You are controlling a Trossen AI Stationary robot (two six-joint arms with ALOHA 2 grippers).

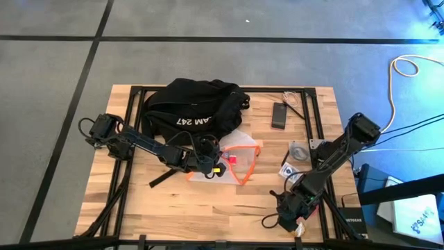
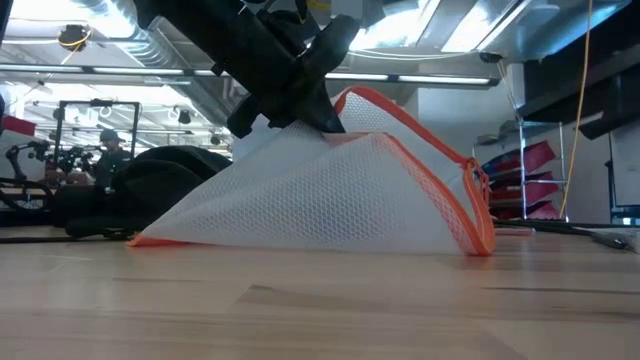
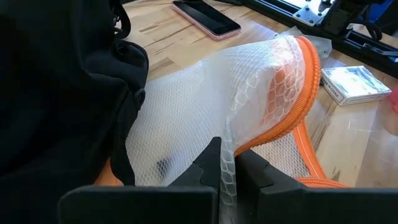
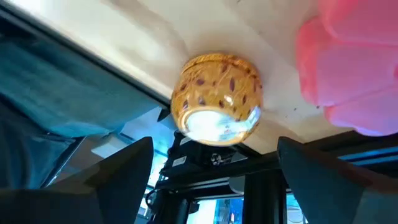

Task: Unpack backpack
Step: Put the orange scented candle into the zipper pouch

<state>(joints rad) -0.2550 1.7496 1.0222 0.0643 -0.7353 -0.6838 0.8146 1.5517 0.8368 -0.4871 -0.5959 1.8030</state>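
The black backpack (image 1: 198,107) lies on the table's far middle, its lettering up. Just near of it sits a white mesh pouch with orange trim (image 1: 239,156), pulled up like a tent (image 2: 330,190). My left gripper (image 3: 227,171) reaches in from the table's left and is shut on the mesh. My right gripper (image 4: 214,180) is open at the table's near right corner (image 1: 291,215). Ahead of its fingers a round gold patterned thing (image 4: 217,99) lies by the table's edge, untouched, with a pink thing (image 4: 354,68) beside it. My left gripper pinches a raised fold of the pouch's white mesh (image 3: 229,146) between its two fingers. The fingers slant down from the table's left. The pouch peaks at the fingers (image 2: 335,125) and the mesh runs taut down to its lower edges (image 2: 300,240), which rest on the table.
A dark phone (image 1: 279,114) lies right of the backpack. A small white box (image 1: 290,170) and a grey piece (image 1: 298,149) sit between the pouch and the right arm. Black frame rails cross the tabletop. Bare wood lies at the near left.
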